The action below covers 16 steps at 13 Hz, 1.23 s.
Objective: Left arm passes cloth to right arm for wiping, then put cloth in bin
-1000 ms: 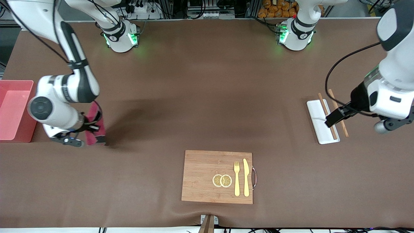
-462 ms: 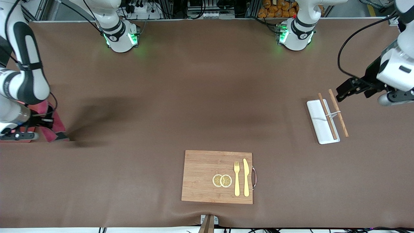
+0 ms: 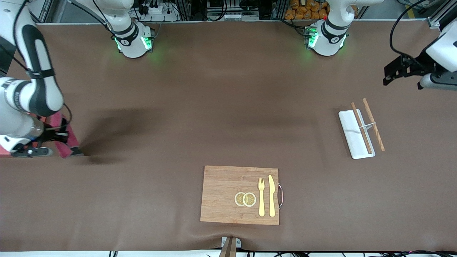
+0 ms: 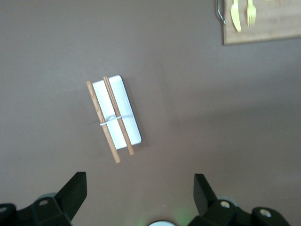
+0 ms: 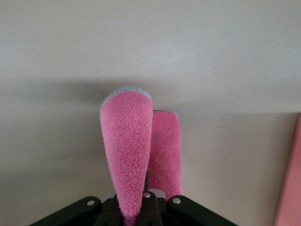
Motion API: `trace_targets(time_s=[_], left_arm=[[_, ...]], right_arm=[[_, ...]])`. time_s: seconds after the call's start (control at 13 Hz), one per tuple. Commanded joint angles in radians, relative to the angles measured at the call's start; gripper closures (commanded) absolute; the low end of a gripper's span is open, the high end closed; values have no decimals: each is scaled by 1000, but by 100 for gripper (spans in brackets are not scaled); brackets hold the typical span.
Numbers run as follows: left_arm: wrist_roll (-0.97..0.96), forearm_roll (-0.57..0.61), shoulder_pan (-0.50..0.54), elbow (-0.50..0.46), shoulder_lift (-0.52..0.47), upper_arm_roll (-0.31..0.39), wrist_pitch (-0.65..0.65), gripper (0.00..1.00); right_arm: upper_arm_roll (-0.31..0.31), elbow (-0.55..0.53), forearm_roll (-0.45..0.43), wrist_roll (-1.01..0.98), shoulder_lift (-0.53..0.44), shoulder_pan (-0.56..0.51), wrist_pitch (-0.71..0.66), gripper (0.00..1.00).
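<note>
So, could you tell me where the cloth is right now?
In the front view the cloth hangs from the shut right gripper at the right arm's end of the table, beside the pink bin.

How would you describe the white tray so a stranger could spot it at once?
On the brown table, look toward the left arm's end. There lies the white tray, a slim rectangle farther from the camera than the wooden cutting board; only it has two brown sticks banded across it.
</note>
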Motion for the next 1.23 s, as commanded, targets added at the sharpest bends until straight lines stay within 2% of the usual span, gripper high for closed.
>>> trace_targets(time_s=[0.0,0.31,0.38,0.46,0.54,0.92,1.15], left_arm=[[42,21,-4,-18,-28,-7,-37,0],[33,18,-1,-13,-35,-25,-29,0],[33,19,-1,-13,-35,-27,-15,0],[33,16,-1,-13,-33,-27,11,0],[31,7,0,-16,-32,-27,32,0],[7,5,-10,-15,5,-28,98,0],[-6,4,-7,-15,4,-47,117,0]], right_arm=[[-6,-12,15,232,-12,135,-21,100],[-3,-12,39,706,-11,396,-21,100],[-4,-6,124,786,-9,453,-18,100],[-7,-1,174,829,-11,509,-18,100],[-6,11,186,880,-9,530,-18,100],[-14,48,174,870,-44,522,-90,100],[-14,73,176,639,-70,385,-144,100]])
